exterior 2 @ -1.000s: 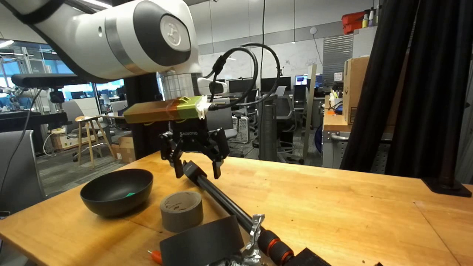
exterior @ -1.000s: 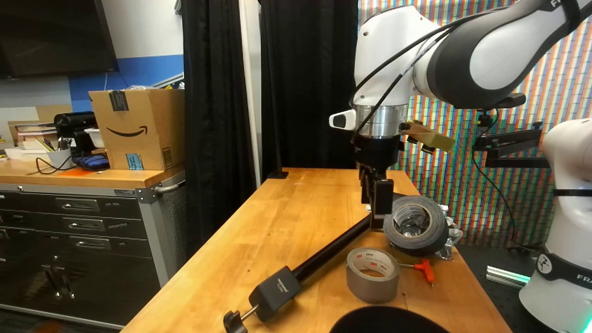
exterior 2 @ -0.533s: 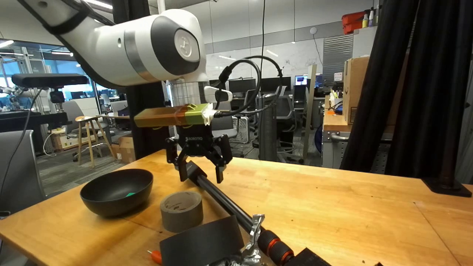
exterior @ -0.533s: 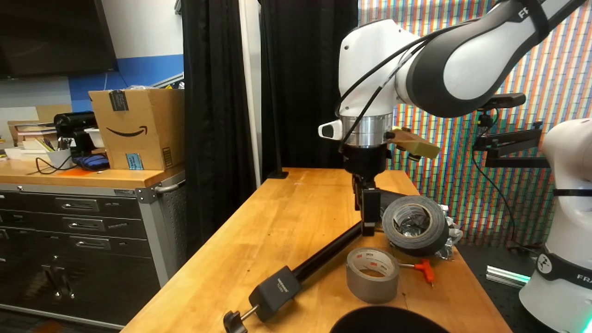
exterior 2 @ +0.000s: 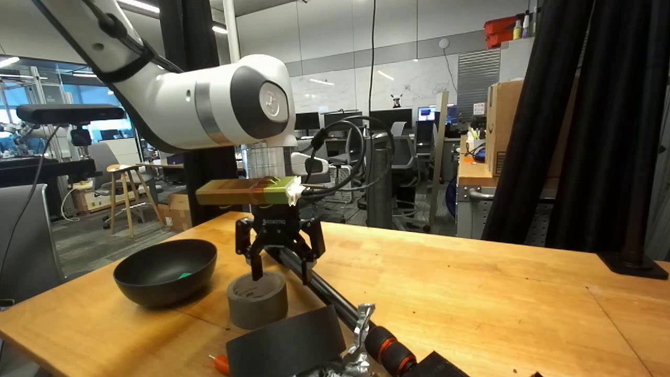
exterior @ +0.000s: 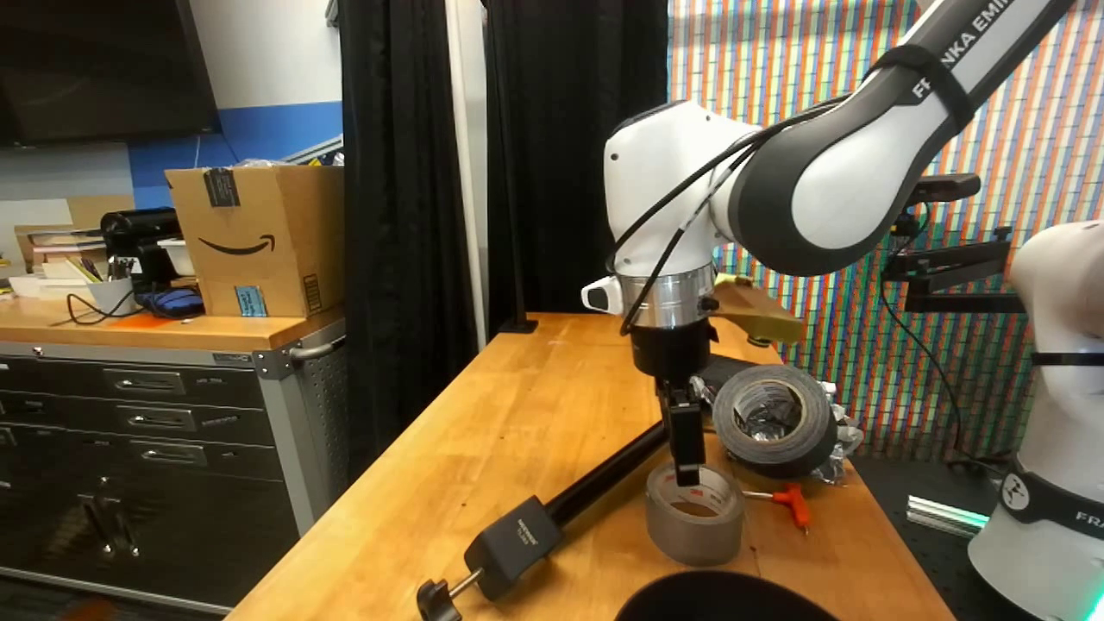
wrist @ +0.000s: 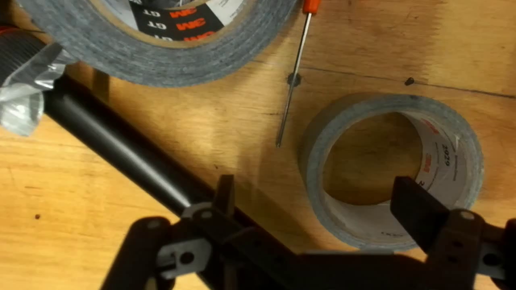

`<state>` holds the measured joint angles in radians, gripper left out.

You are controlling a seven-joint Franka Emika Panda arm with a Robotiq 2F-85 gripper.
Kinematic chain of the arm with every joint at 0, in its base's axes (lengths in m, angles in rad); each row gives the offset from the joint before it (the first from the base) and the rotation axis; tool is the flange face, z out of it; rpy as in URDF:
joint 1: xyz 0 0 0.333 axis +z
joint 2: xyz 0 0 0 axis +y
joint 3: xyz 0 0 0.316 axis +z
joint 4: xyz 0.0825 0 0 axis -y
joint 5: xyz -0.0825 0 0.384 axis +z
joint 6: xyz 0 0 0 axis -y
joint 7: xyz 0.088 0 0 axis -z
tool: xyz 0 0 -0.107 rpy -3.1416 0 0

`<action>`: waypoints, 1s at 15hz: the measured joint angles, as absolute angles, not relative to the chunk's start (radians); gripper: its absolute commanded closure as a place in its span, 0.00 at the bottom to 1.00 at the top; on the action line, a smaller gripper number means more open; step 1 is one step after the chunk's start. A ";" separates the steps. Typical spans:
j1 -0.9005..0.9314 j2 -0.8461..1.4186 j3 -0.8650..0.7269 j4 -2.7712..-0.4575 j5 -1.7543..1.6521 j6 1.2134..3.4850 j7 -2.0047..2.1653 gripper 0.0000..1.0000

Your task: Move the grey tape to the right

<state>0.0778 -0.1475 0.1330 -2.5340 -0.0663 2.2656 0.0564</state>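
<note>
The gripper [exterior 2: 281, 279], jaws wide apart and empty, has one finger [wrist: 418, 212] over the hole of the grey tape [exterior: 695, 538], which sits flat on the table [exterior 2: 471, 293]; whether the tip dips inside, I can't quite tell. Going straight down, the other finger might hit the black bar [wrist: 129, 157] close by. The bowl [exterior 2: 167, 295] and a bigger roll [exterior: 802, 448] crowd either side.

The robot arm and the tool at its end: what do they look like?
The Franka Emika arm is white and dark grey, smoothly rounded, with white lettering, a silvery metal collar and looping black cables. The black Robotiq tool, carrying its brand name, has two jointed fingers. A yellow-and-brown boxy attachment sits above it.
</note>
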 measured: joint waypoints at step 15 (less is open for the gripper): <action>0.079 -0.117 0.120 -2.517 -0.068 2.279 0.096 0.99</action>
